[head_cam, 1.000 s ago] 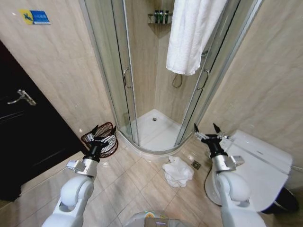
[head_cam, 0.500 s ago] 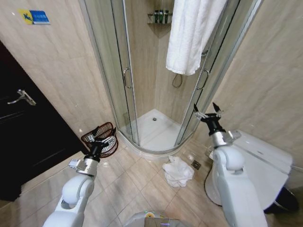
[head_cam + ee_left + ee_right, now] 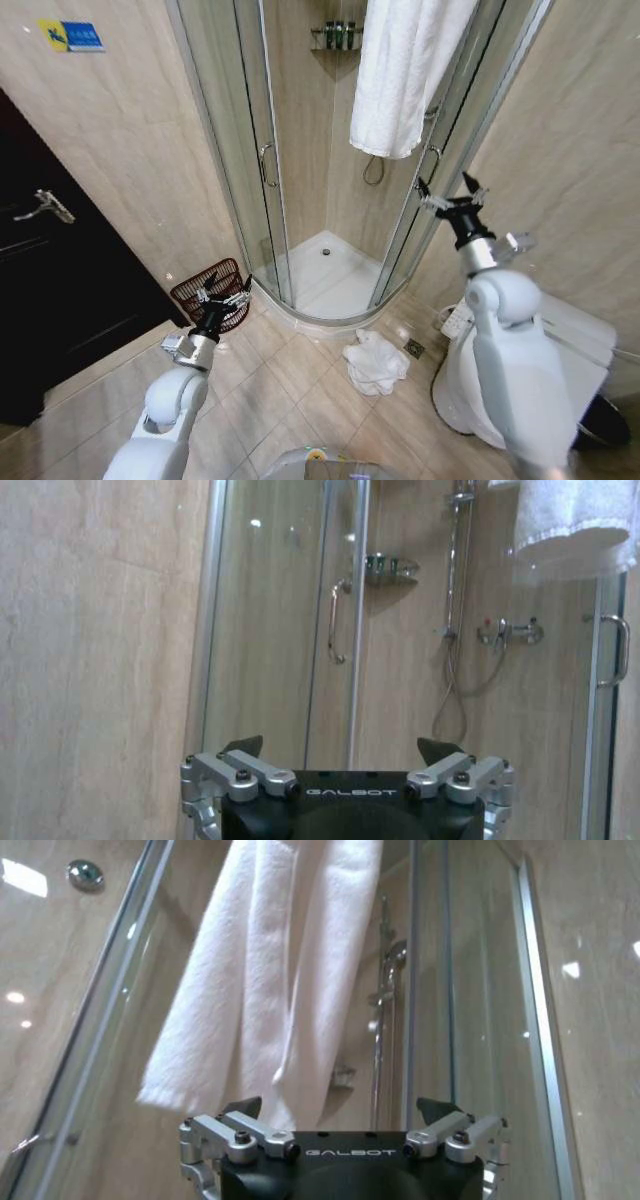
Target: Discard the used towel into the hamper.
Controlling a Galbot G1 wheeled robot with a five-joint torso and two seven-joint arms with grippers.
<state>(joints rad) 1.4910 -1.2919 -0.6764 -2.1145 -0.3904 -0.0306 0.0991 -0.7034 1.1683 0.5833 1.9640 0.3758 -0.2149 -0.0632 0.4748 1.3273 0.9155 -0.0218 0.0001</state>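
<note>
One hanging towel [image 3: 405, 75] vertical, right tool [image 3: 449, 195] open below

Your right gripper [image 3: 451, 196], fingers spread, hangs in open air beside the shower enclosure's glass door [image 3: 420, 190], with the hanging white towel [image 3: 405, 70] above and ahead of it. The crumpled towel [image 3: 375, 362] on the floor lies on bare tiles [image 3: 280, 385] you can reach from above, hemmed by the shower tray's curb [image 3: 320, 318] behind and the toilet [image 3: 530, 380] close on the right. Your left gripper [image 3: 225, 298], fingers apart, is in open air, not down at the hamper [image 3: 205, 285], which stands tight against the wall [image 3: 130, 150] and the enclosure's left glass pane [image 3: 225, 140].
</note>
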